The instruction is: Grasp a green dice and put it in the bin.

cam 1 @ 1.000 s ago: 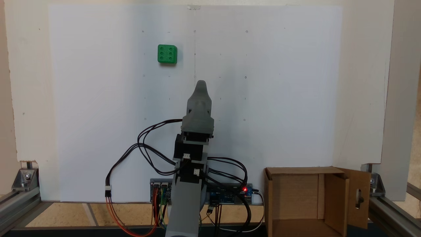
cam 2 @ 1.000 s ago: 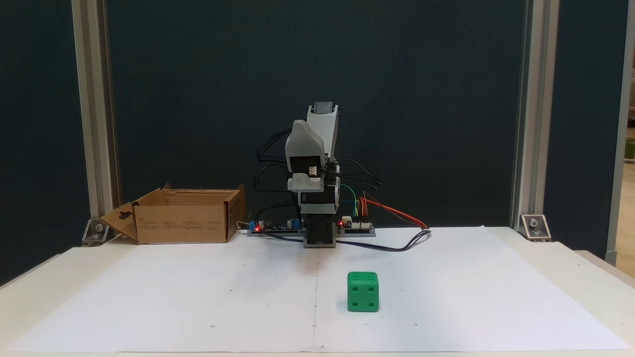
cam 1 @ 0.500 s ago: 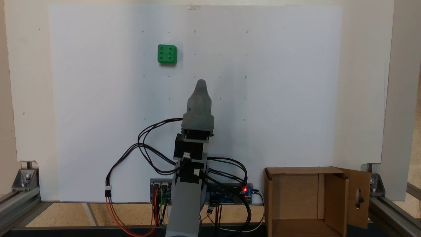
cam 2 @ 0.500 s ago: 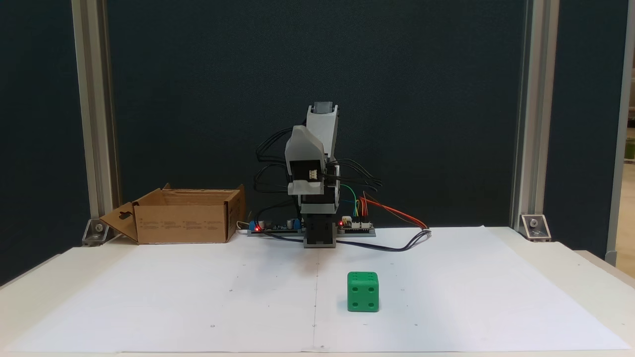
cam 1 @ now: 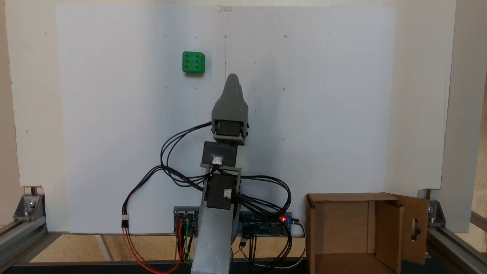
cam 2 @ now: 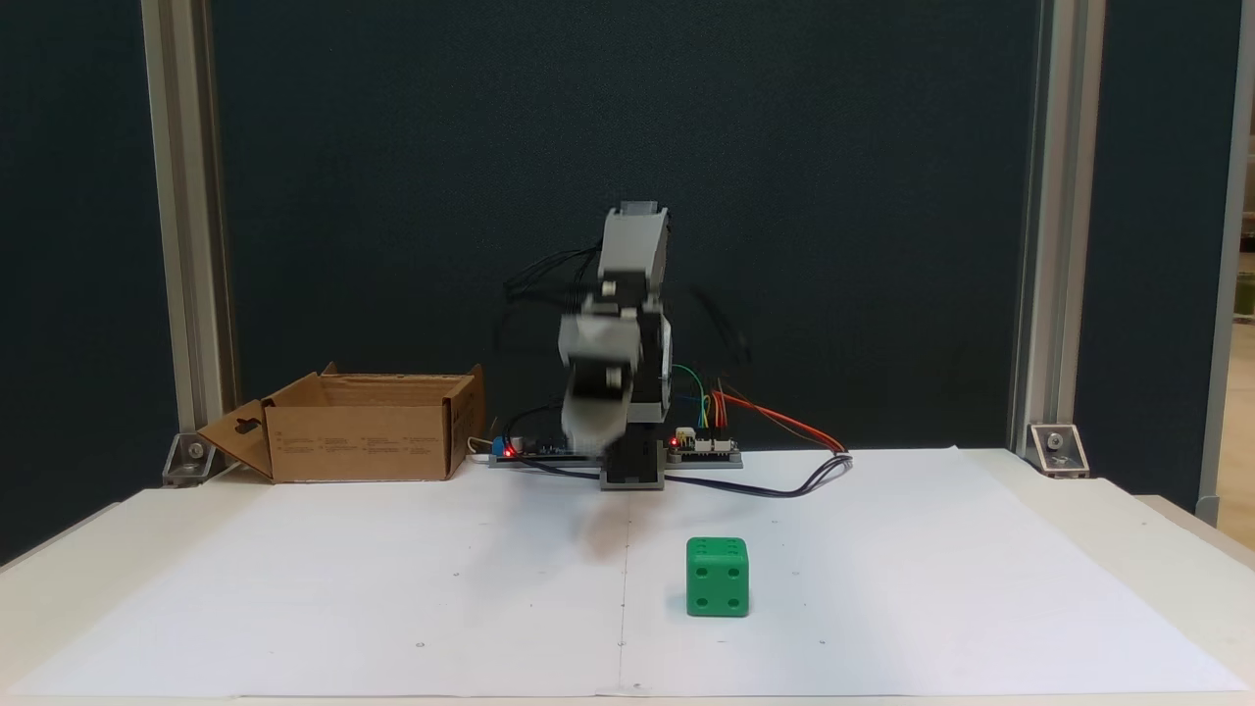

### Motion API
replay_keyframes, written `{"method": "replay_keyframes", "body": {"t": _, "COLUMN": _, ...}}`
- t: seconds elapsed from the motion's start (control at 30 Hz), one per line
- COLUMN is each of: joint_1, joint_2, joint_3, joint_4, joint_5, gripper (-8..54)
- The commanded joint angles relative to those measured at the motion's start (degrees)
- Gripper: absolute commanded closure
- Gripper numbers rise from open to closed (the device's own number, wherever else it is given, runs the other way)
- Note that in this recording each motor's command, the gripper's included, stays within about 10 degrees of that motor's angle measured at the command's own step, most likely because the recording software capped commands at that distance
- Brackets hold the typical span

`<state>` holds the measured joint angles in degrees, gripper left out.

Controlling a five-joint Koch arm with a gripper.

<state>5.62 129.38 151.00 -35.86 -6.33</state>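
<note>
The green dice point(cam 1: 193, 62) is sitting on the white paper sheet point(cam 1: 323, 95), well apart from everything else. In the fixed view from behind the arm it is lying left of the sheet's centre crease, its six-pip face turned up toward the camera, the two rows of three pips running across the picture. In the fixed view facing the arm, the green dice point(cam 2: 717, 577) is standing near the front of the sheet, just right of the centre crease, showing a four-pip face toward the camera. Being a cube, it is offering no long axis; its edges are lying roughly square to the sheet's edges.

The gripper point(cam 1: 232, 78) is hanging above the paper, pointing away from the base toward the far side, short of the dice and to its right in the view from behind. Only one grey tip is showing there, and in the facing view the gripper point(cam 2: 586, 431) is blurring badly, so I cannot tell whether the jaws are released or clenched.

The bin point(cam 1: 342, 228) is standing at the near right corner beside the circuit boards point(cam 1: 262, 226), open on top, its slotted flap point(cam 1: 416, 228) sticking outward. In the facing view the bin point(cam 2: 363, 436) is carrying small printed lines on its side, too small to read.
</note>
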Motion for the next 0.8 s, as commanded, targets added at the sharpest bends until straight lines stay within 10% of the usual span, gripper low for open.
{"method": "replay_keyframes", "body": {"t": 0.0, "joint_1": -0.44, "joint_2": 6.50, "joint_3": -9.21, "joint_4": 9.12, "joint_5": 2.90, "gripper": 2.4}}
{"method": "replay_keyframes", "body": {"t": 0.4, "joint_1": -11.95, "joint_2": 4.39, "joint_3": -43.24, "joint_4": 55.00, "joint_5": 20.21, "gripper": 2.2}}
{"method": "replay_keyframes", "body": {"t": 0.77, "joint_1": -13.36, "joint_2": -19.60, "joint_3": -63.28, "joint_4": 95.61, "joint_5": 23.55, "gripper": 2.2}}
